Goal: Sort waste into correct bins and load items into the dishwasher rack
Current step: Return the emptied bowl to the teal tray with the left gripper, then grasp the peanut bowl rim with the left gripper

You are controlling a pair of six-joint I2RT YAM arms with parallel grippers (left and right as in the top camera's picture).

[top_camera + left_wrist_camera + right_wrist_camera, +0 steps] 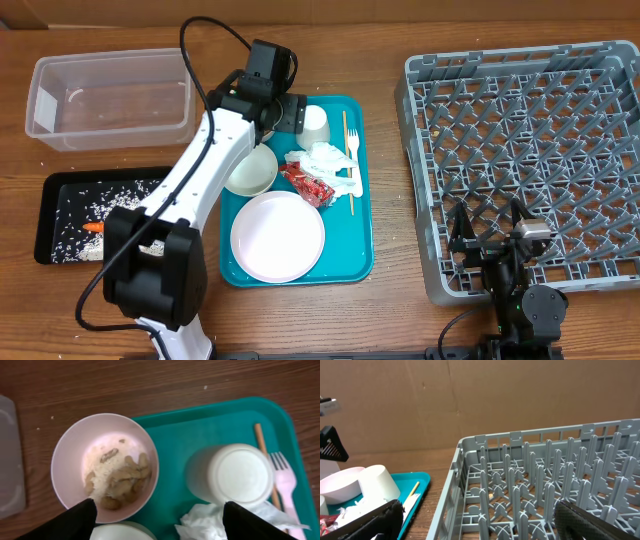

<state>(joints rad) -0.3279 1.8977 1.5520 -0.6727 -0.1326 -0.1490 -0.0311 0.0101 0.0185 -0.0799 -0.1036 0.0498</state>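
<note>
Pink fork (286, 476) partly off-frame

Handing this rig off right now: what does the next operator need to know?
Left gripper: open, empty, above the pink bowl of leftovers at the teal tray corner.
Right gripper: open, empty, parked by the rack.
Done: only food scraps in the black tray; rack and clear bin hold nothing.
Left: plate, second bowl, cup, fork, chopstick, napkin, red wrapper, all on the teal tray.
</note>
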